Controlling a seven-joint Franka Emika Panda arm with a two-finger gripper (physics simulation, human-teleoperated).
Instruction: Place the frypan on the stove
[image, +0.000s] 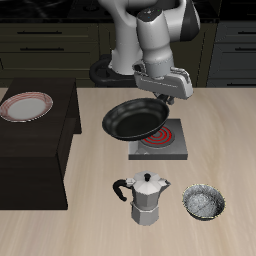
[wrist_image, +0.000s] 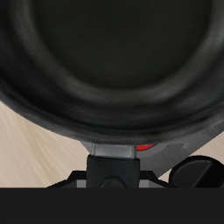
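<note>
- Black frypan (image: 134, 120) is seen lifted off the table, held by its handle at the gripper (image: 165, 88); the pan is tilted, its bowl facing the table's front edge.
- Pan bowl is seen overlapping the stove (image: 160, 140) at one edge in the exterior view; the rest of the bowl hangs past the stove's edge, over bare tabletop (image: 230, 150).
- Contact between pan and stove cannot be told from either view.
- Stove is recorded as a flat grey square with red coil rings, partly hidden behind the pan rim.
- In the wrist view the frypan (wrist_image: 105, 61) fills most of the frame; its handle root (wrist_image: 112, 156) is seen running into the gripper body, and a small red patch of the stove (wrist_image: 145, 148) shows beside it.
- Fingers are taken as pinching the pan handle; the fingertips themselves are not resolved in either picture.
- Moka pot (image: 148, 198) is noted upright near the table's front edge, with a small metallic bowl (image: 203, 202) just beside it, apart from it.
- White plate with a red rim (image: 26, 106) is noted on a dark raised block (image: 40, 150) at the table's side, well apart from the stove.
</note>
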